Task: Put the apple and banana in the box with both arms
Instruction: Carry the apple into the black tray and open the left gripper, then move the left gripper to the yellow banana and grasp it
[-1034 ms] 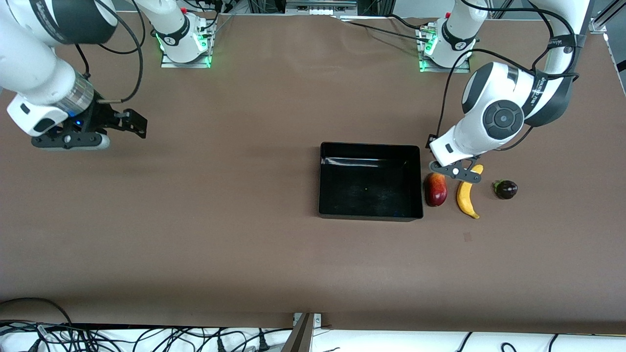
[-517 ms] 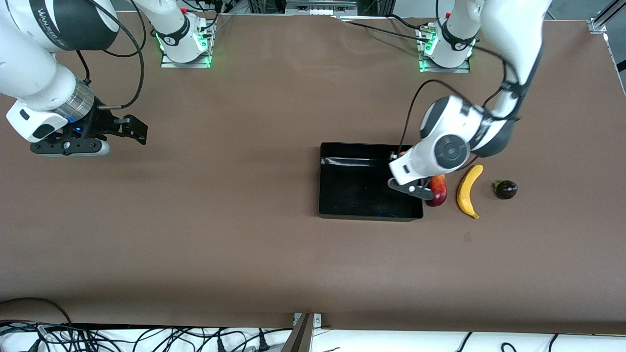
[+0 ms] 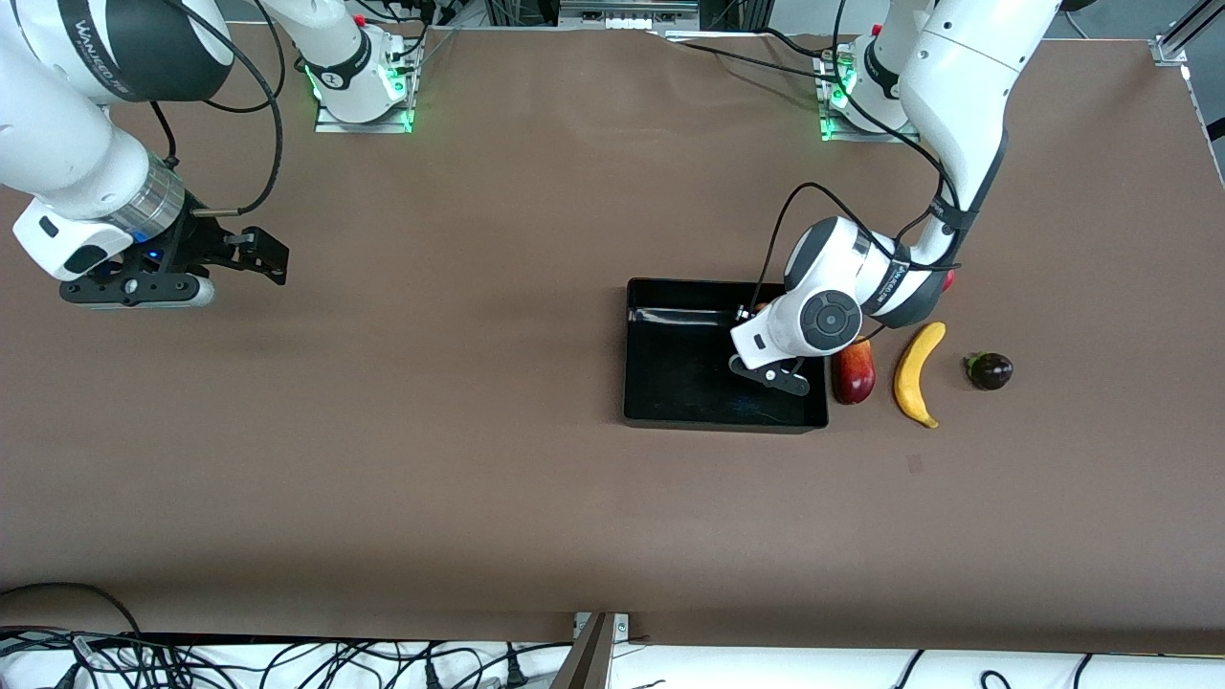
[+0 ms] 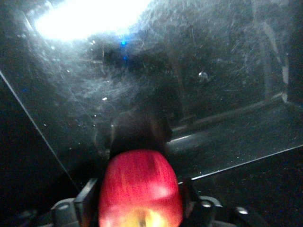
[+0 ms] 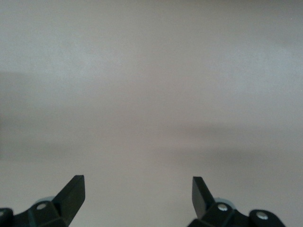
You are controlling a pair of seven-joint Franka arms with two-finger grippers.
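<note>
Over the shallow glossy black plastic box [image 3: 660,392], at its end toward the left arm, the left tool [image 3: 771,375] is letting go of the small round red apple [image 4: 140,189], seen between its fingers [image 4: 85,198] in the left wrist view. On the brown counter [image 3: 431,478] beside the box, an elongated red-yellow mango [image 3: 853,371], the curved yellow banana [image 3: 916,373] and a dark purple eggplant [image 3: 990,370] are laid in a row. Toward the right arm's end, the right tool [image 5: 137,196] is kept waiting above bare counter, fingers spread with nothing between them.
</note>
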